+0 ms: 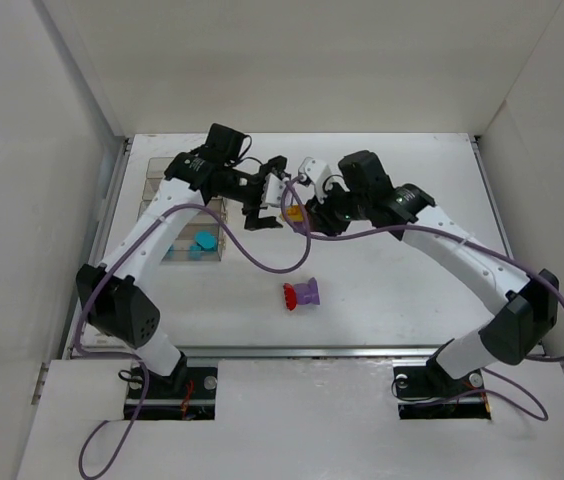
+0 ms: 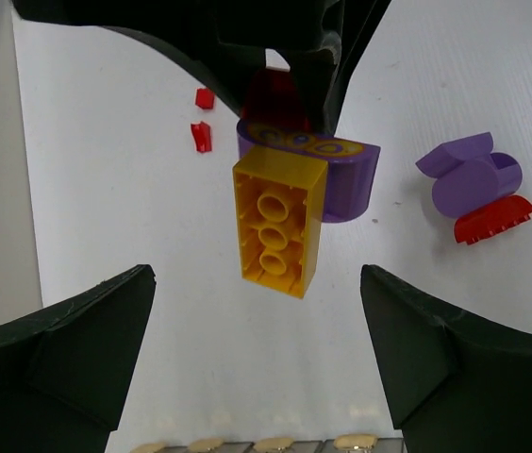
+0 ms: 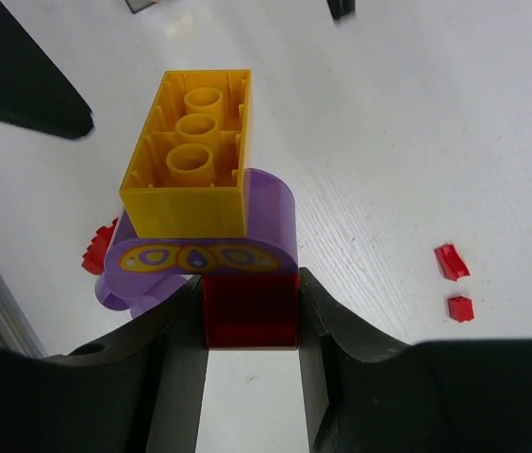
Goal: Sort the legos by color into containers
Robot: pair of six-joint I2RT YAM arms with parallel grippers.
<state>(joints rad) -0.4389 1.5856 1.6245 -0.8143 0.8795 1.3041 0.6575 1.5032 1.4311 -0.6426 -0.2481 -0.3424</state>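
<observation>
- The right gripper (image 3: 250, 294) has its fingers pressed against two opposite sides of a dark red plastic brick (image 3: 249, 310), pinching it above the white table (image 3: 417, 123).
- That red brick is one end of a joined clump (image 3: 211, 222). Attached to it is a purple arched piece (image 3: 261, 212) with a printed face of yellow ovals. Attached to that is a yellow-orange rectangular brick (image 3: 191, 156), its hollow underside and three tubes exposed.
- The yellow-orange brick is the part farthest from the right fingers.
- The left gripper (image 2: 257, 283) has its fingers spread wide, one to each side of the yellow-orange brick, touching no part of the clump.
- In the top view the two grippers face each other over the far middle of the table.
- A second clump (image 2: 473, 184), rounded purple pieces on a red base, lies on the table nearer the arm bases, well apart from both grippers.
- Two small red fragments (image 2: 200, 137) lie loose on the table, near each other.
- The row of clear plastic containers (image 1: 150, 190) stands at the table's left, partly under the left arm. Cyan-blue bricks (image 1: 202, 242) lie inside at its near end; other contents cannot be made out.
</observation>
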